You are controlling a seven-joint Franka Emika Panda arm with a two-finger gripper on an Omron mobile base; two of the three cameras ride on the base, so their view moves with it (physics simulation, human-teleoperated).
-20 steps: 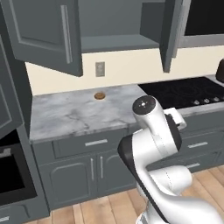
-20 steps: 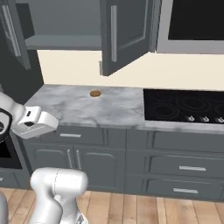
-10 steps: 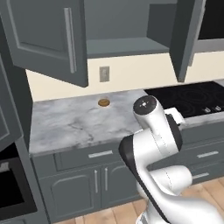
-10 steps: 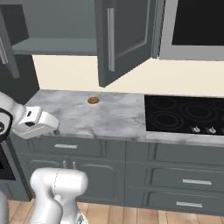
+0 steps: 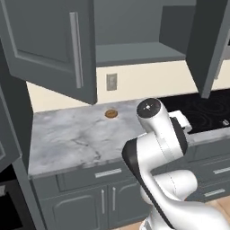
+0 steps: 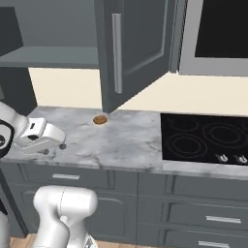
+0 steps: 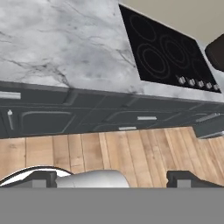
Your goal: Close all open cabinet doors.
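Observed two cabinet doors standing open above the worktop (image 5: 76,139): left cabinet door (image 5: 49,45) swung out toward the base, silver bar handle (image 5: 76,49) near its free edge; right cabinet door (image 6: 138,46) likewise swung out over the worktop, bar handle (image 6: 116,53) along its free edge. Noted open shelf (image 5: 134,51) between them, and a small brown round item (image 5: 111,114) on the marble below. Found gripper (image 7: 111,179) well above worktop height, pointed down at drawer fronts and wood floor, jaws spread wide, nothing held. Judged doors rigid, hinged panels, light to swing, not fragile; smooth painted faces likely slippery. Judged best contact a flat push on the outer face near the handle side, far from hinges; no grasp needed.
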